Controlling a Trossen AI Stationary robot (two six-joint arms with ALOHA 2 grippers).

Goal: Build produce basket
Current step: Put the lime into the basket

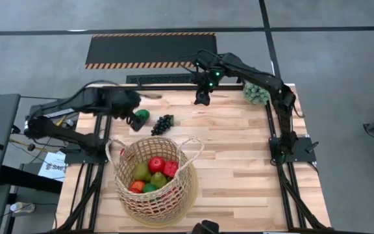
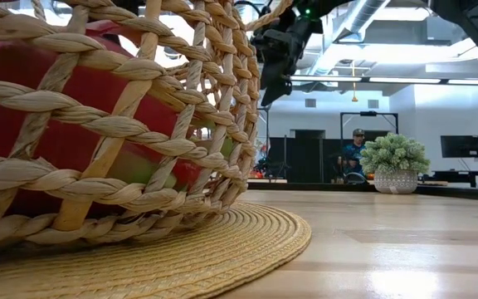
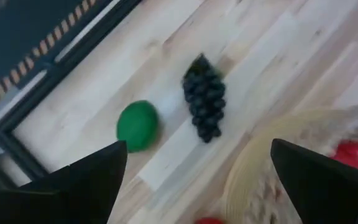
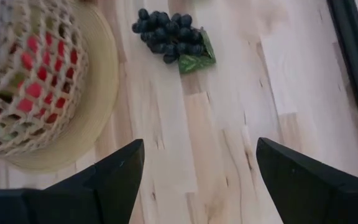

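The tan wicker basket (image 1: pixel 153 182) stands on a round woven mat (image 2: pixel 222 249) at the table's near side. Red, green and orange fruits (image 1: pixel 156 164) lie inside it. A green lime (image 1: pixel 143 115) and a dark grape bunch (image 1: pixel 162 123) lie on the wood just beyond the basket's far rim. My left gripper (image 1: pixel 135 121) hovers open over this spot; the left wrist view shows the lime (image 3: pixel 137 126) and grapes (image 3: pixel 205 102) ahead of its fingers. My right gripper (image 1: pixel 202 99) hangs open above the table's far edge, with the grapes (image 4: pixel 169 34) and basket (image 4: pixel 30 81) ahead of it.
A pale green spiky ball in a white pot (image 1: pixel 256 94) stands at the table's far right corner. A black mat with striped edges (image 1: pixel 151 51) lies on the floor beyond the table. Bare wood (image 1: pixel 245 156) spreads to the basket's right. A person (image 2: pixel 355 149) sits far back in the room.
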